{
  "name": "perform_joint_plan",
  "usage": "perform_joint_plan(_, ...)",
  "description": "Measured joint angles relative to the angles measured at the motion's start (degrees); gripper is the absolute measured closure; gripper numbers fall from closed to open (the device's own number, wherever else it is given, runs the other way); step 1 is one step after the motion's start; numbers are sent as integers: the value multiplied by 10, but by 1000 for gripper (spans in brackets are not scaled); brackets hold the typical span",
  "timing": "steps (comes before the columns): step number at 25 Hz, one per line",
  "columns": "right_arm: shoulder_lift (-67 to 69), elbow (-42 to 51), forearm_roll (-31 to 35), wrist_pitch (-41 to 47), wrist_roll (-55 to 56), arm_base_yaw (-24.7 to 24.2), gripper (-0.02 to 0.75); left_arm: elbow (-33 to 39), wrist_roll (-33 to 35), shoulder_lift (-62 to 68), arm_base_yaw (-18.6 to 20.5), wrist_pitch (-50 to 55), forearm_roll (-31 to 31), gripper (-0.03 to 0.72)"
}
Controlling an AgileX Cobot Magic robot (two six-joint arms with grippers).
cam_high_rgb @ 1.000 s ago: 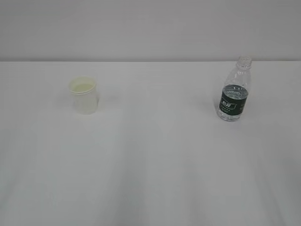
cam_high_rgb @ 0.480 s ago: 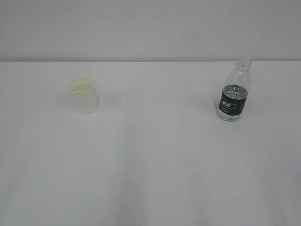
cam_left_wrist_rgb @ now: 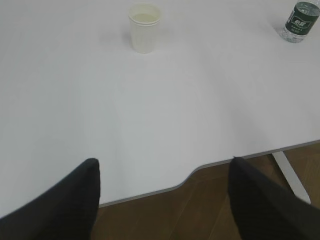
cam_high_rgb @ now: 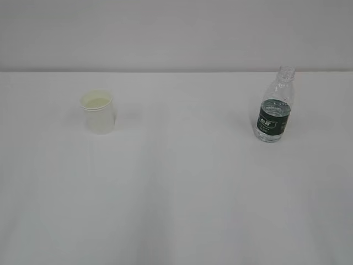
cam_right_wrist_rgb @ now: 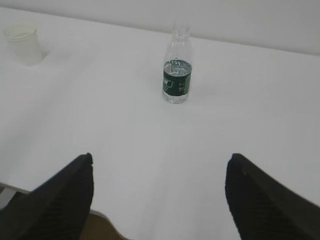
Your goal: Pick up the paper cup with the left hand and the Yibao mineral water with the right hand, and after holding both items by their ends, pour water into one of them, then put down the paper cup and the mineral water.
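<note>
1. Exterior view: a white table (cam_high_rgb: 176,193) fills the scene beneath a pale wall. The paper cup (cam_high_rgb: 99,112) stands upright on the left. The Yibao mineral water (cam_high_rgb: 275,106) stands upright on the right, uncapped, partly filled, well apart from the cup. Neither arm appears here.

2. Left wrist view: the left hand (cam_left_wrist_rgb: 162,200) shows two black fingers (cam_left_wrist_rgb: 60,205) spread wide with nothing between them, hanging over the table's near edge and a brown floor (cam_left_wrist_rgb: 200,210). The cup (cam_left_wrist_rgb: 144,27) stands far ahead, upright; the bottle (cam_left_wrist_rgb: 299,21) sits at the top right corner.

3. Right wrist view: the right hand (cam_right_wrist_rgb: 159,197) also has its black fingers (cam_right_wrist_rgb: 265,200) spread wide and empty. The bottle (cam_right_wrist_rgb: 177,67) stands upright ahead on the table; the cup (cam_right_wrist_rgb: 22,43) is at the far left.
</note>
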Motion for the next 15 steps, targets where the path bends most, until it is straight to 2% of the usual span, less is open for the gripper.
perform_joint_plan(7,0,0,-51,55,21,0,114,0,0,0,0,0,0,123)
perform_joint_plan(15,0,0,-70,72,43,0,114,0,0,0,0,0,0,125)
